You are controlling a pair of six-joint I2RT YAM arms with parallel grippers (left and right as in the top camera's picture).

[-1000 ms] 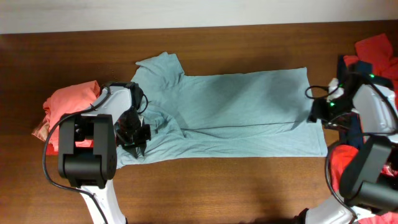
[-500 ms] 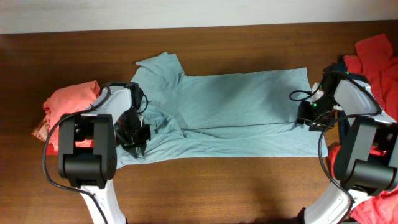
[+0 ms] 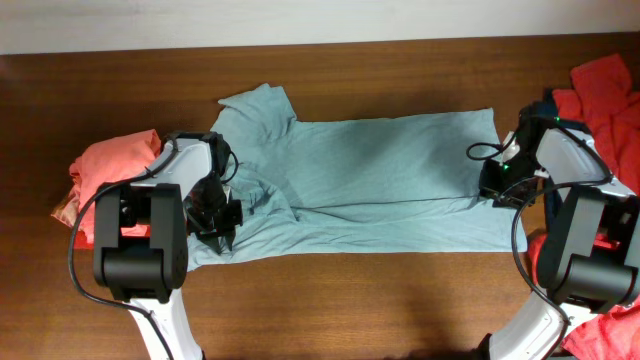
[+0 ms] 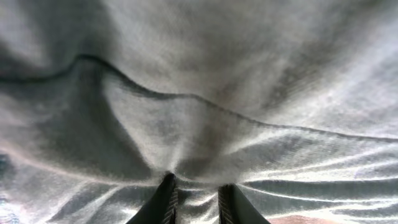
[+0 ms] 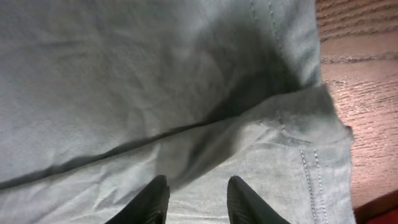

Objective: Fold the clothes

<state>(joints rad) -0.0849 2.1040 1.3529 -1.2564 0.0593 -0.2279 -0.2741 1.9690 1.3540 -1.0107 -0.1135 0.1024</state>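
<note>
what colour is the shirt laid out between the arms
The shirt is plain pale teal, clearest in the overhead view.

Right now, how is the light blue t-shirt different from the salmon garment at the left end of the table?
The light blue t-shirt is spread wide with a long fold line along it; the salmon garment sits bunched in a small heap. The left gripper pinches a pucker of the t-shirt and the right gripper is open over its hem; neither gripper is at the salmon garment. Both are cloth lying on the wooden table.
</note>
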